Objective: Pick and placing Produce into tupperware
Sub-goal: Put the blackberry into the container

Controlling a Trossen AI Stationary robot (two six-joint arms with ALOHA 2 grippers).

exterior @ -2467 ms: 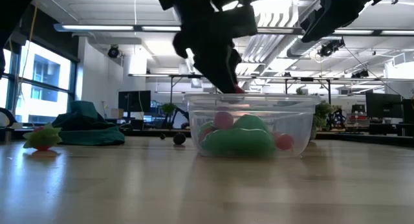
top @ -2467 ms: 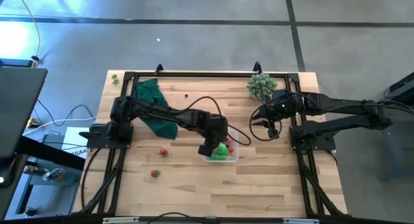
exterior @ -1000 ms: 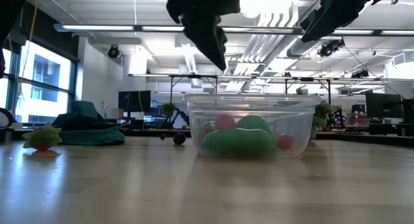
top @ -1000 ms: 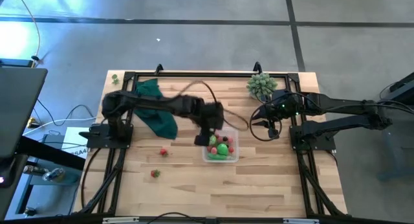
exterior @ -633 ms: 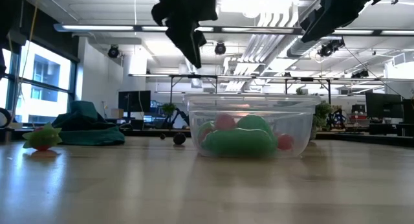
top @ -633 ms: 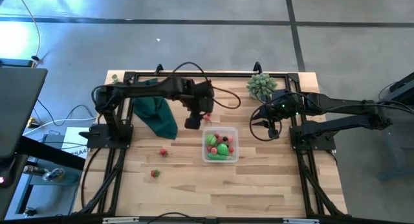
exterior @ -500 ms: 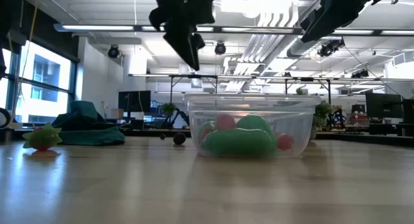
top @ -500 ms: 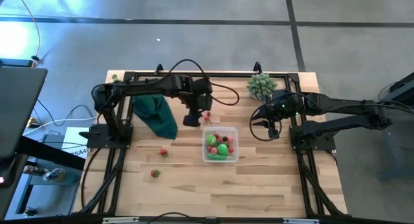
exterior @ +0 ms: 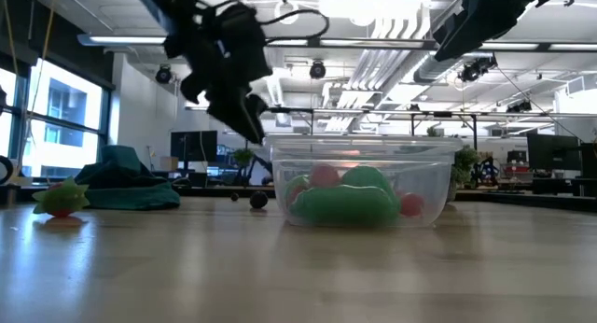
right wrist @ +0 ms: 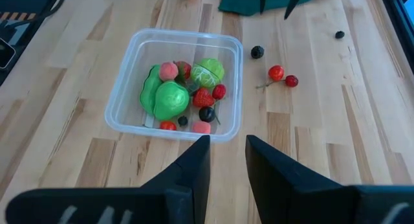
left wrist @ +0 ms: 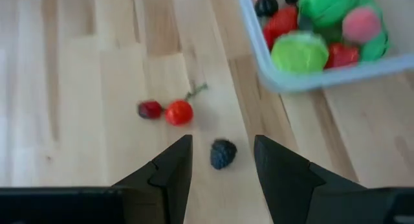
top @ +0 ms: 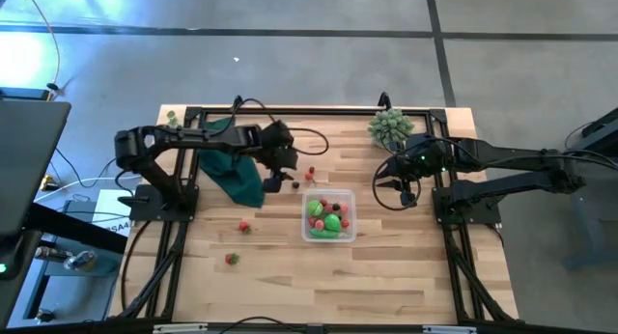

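— Tupperware (top: 329, 216)?
— Mid-bench, holding green and red produce (right wrist: 182, 93).
— Left hand (left wrist: 222, 160)?
— Parted and empty over a dark berry (left wrist: 223, 153) beside the cloth (top: 232, 168).
— Right hand (right wrist: 226, 160)?
— Slightly parted, empty, near the bench's right edge.

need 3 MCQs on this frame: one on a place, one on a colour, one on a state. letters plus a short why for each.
1. Where does the dark berry lie?
A. in the tupperware
B. on the bare table ahead of the left tool
C. on the cloth

2. What colour are the largest pieces in the tupperware?
A. bright green
B. purple
C. orange

3. What is the state of the left tool?
A. shut on a cherry
B. open and empty
C. shut on the cloth

Key:
1 B: the left wrist view shows it on the wood between the tool's fingers, outside the tupperware.
2 A: the right wrist view shows green pieces larger than the red ones.
3 B: its fingers stand apart with nothing between them.
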